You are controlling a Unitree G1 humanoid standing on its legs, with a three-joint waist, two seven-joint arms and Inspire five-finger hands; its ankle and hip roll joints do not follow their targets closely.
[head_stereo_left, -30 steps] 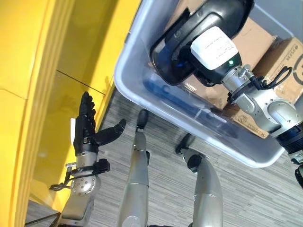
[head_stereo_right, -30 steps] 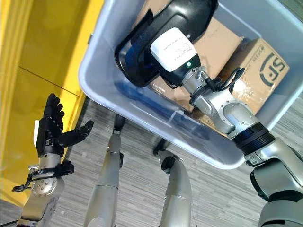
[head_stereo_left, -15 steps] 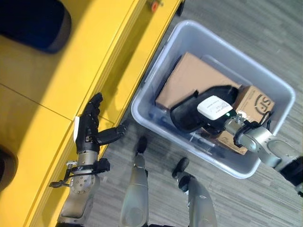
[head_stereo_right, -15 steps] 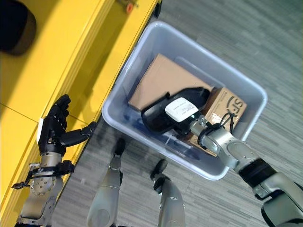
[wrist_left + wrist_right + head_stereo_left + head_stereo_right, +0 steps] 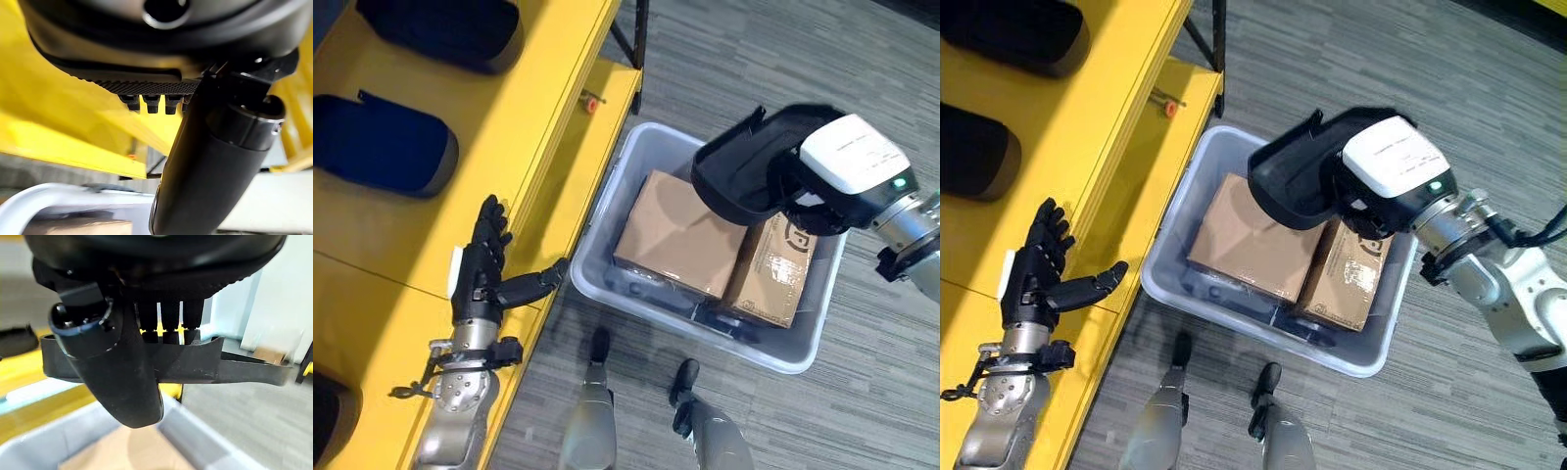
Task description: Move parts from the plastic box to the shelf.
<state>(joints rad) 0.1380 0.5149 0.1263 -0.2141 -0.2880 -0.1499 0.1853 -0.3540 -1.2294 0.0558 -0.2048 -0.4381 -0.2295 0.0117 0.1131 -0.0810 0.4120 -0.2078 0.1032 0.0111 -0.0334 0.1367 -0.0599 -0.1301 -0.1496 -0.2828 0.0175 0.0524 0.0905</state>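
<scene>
While the right hand grips it, the black part, a curved shell-like moulding, hangs in the air above the plastic box, clear of everything inside. Right wrist view: the thumb lies across one face of the part's edge and the fingers curl behind the other, so the hand is closed on the part.

Directly beneath the held part, the box holds two cardboard cartons. The larger carton lies flat below and to the thumb side of the hand; the smaller carton sits touching it, partly under the hand itself. Something dark lies in the box bottom along the near wall, too hidden to identify. The box stands on grey floor, just beside the yellow shelf.

Left hand is held over the shelf's edge, well apart from the box and the part. Fingers are straight and spread, thumb stuck out toward the box; it holds nothing. Left wrist view agrees: fingertips extended in a row, thumb forward, yellow shelf surface beyond.

Beyond the left hand's fingertips, dark blue padded parts already lie on the shelf top, with another nearer, beside the left forearm.
</scene>
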